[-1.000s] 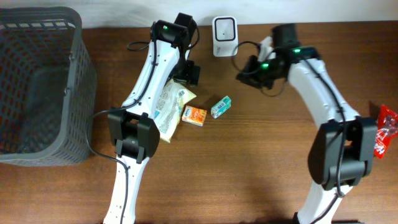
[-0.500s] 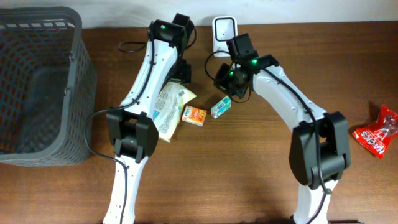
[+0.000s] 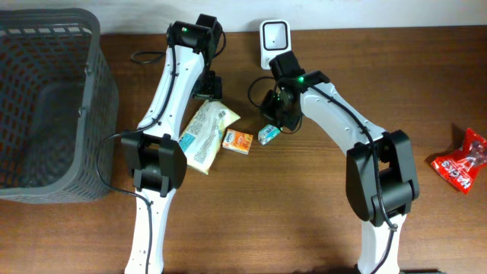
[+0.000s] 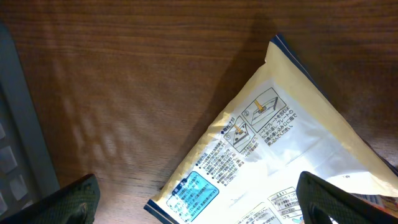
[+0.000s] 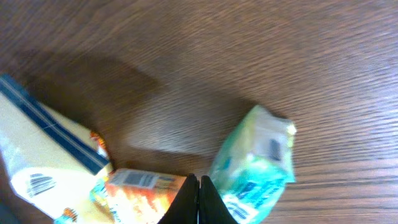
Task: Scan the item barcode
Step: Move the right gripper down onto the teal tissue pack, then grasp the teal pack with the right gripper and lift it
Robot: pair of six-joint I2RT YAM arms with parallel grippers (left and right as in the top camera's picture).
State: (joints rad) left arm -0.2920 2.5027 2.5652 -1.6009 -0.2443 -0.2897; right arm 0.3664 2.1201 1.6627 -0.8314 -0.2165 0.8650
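Two sets of jaws: the right jaws are pressed together with nothing between them, fingertips (image 5: 191,198) meeting in one dark wedge. The left jaws stand wide, fingertips (image 4: 68,202) at the near corners of their wrist view, gripping nothing.
Right jaws, place: over the gap between the orange box (image 5: 140,186) and the green pack (image 5: 255,168); contact with either cannot be told (a closed pair can nudge but not pick).
Left jaws, place: above the far end of the cream pouch (image 4: 280,149), clear of it.
Task's thing: probably the green pack, being closest to the right jaws. It lies on the surface (image 3: 304,213) just right of the orange box, not lifted.
Scanner (image 3: 274,34): upright at the far edge, window facing the near side, so an item must be carried to it with its code turned that way.
Barcode: one shows by the pouch's far right corner; the dark patch on the green pack is too blurred to call.
Step, as judged: approach only; the right jaws must part before any grasp.
Further out: grey basket (image 3: 46,99) at far left, red packet (image 3: 460,161) at right, both well apart.
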